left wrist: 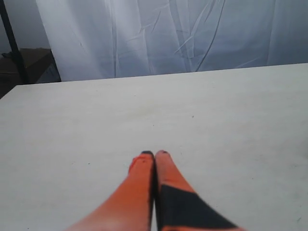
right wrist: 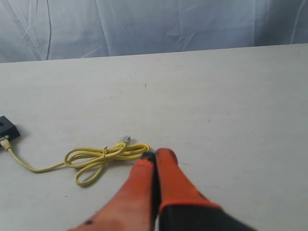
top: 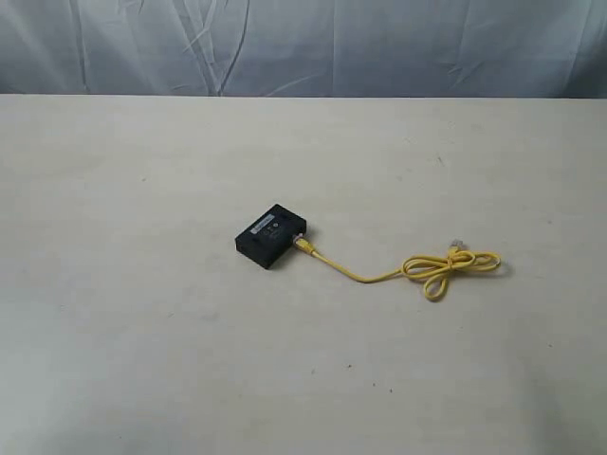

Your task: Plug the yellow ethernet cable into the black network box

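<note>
Table: a pale, bare tabletop (top: 142, 332) fills most of the exterior view, with a creased grey-white backdrop (top: 303, 43) at 12 o'clock.

Black network box: the black network box (top: 270, 236) lies flat near the centre of the table, turned at a slant. In the right wrist view only one corner of it (right wrist: 7, 128) shows at the picture's edge.

Yellow ethernet cable: the yellow ethernet cable (top: 448, 268) lies on the table, running from the box toward 3 o'clock. Its middle is tied in a loose loop (right wrist: 104, 153).

Plugged end: one end (top: 300, 241) meets the side of the box that faces 4 o'clock and looks seated in a port. How deep it sits cannot be told.

Free plug: the other clear plug (top: 458, 245) lies on the table at the knot's 12 o'clock side, well apart from the box (right wrist: 125, 139).

Left gripper: the left gripper (left wrist: 154, 154) has its orange fingers pressed together with nothing between them, over bare table. It is outside the exterior view.

Right gripper: the right gripper (right wrist: 155, 154) also has its fingers pressed together and holds nothing. The loop's end appears just beside its tips; the tips are well above it, not touching. It too is outside the exterior view.
</note>
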Motion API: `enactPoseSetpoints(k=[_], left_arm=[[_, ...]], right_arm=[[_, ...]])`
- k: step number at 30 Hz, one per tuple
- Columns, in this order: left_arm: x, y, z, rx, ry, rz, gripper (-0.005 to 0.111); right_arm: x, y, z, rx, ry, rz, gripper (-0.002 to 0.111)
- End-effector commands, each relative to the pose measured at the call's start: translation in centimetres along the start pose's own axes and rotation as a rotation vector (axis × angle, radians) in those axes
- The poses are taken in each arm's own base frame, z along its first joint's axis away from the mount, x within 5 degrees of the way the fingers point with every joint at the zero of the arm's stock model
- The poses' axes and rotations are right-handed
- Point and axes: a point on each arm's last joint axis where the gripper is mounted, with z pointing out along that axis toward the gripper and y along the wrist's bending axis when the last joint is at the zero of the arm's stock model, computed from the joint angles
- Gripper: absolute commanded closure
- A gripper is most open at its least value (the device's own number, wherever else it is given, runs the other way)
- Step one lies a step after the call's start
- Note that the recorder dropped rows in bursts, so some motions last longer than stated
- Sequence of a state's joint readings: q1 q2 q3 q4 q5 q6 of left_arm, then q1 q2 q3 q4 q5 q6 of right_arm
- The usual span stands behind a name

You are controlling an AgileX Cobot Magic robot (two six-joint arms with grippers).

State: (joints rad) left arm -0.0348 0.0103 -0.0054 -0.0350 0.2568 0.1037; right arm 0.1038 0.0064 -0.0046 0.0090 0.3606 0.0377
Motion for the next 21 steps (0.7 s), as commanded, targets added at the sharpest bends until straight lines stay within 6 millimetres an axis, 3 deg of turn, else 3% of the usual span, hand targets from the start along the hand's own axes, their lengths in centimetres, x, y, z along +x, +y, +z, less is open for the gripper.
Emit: enactPoseSetpoints(k=[1, 21], left_arm=[[0.21, 0.02, -0.03, -0.005, 0.004, 0.014, 0.107], [-0.12, 0.04, -0.04, -0.005, -0.033, -0.105, 0.107]], right_arm=[[0.07, -0.01, 0.01, 0.001, -0.008, -0.001, 0.108], [0.08, -0.02, 0.01, 0.002, -0.007, -0.003, 0.108]])
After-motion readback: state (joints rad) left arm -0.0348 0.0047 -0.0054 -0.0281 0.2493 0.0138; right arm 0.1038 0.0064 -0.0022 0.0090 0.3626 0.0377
